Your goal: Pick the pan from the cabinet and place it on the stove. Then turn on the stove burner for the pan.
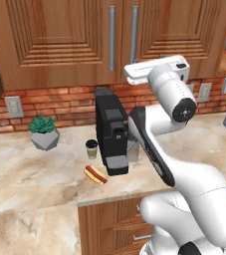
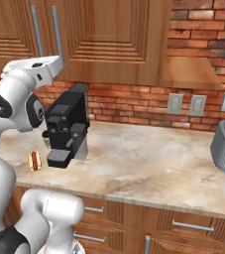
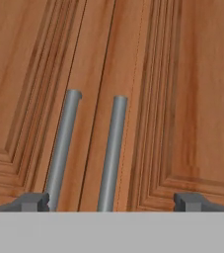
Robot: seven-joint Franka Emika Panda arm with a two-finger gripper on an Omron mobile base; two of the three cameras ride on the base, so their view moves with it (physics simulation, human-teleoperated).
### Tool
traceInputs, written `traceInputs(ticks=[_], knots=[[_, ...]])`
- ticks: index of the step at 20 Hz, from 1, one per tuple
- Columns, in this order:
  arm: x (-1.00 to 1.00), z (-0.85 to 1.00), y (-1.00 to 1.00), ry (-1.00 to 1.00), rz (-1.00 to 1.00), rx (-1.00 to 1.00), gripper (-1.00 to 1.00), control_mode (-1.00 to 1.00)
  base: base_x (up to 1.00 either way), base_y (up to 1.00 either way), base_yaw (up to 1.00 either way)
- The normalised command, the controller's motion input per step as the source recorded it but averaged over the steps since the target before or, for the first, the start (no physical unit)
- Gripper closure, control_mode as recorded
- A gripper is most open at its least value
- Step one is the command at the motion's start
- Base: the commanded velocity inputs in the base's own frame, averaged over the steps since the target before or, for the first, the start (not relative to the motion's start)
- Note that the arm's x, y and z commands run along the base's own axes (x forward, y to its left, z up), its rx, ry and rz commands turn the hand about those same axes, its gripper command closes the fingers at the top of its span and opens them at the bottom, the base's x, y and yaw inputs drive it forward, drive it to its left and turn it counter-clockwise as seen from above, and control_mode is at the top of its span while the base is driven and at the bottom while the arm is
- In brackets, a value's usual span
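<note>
While fingers (image 3: 34,201) gape: cabinet (image 3: 182,99) two doors, two handles (image 3: 112,153).

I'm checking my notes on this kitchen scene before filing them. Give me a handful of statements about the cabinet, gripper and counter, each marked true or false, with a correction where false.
1. The cabinet doors are shut. True.
2. The gripper is clamped on a door handle. False: its jaws stand open, with both handles ahead of them, untouched.
3. A hot dog lies on the counter in front of the coffee machine. True.
4. The pan is already out on the counter. False: no pan is on the counter, and the doors are not yet opened.
5. A potted plant stands left of the coffee machine in the left base view. True.
</note>
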Motion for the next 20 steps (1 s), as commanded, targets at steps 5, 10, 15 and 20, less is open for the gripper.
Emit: traceInputs(ticks=[5,10,15,20], knots=[[0.20,0.01,0.00,0.03,0.00,0.00,-1.00,-1.00,0.00,0.00,0.00],[0.22,0.00,0.00,0.01,0.00,0.00,-1.00,-1.00,0.00,0.00,0.00],[0.24,0.00,-0.02,0.00,0.00,0.00,-1.00,-1.00,0.00,0.00,0.00],[0.28,0.00,0.00,0.00,0.00,0.00,-1.00,-1.00,0.00,0.00,0.00]])
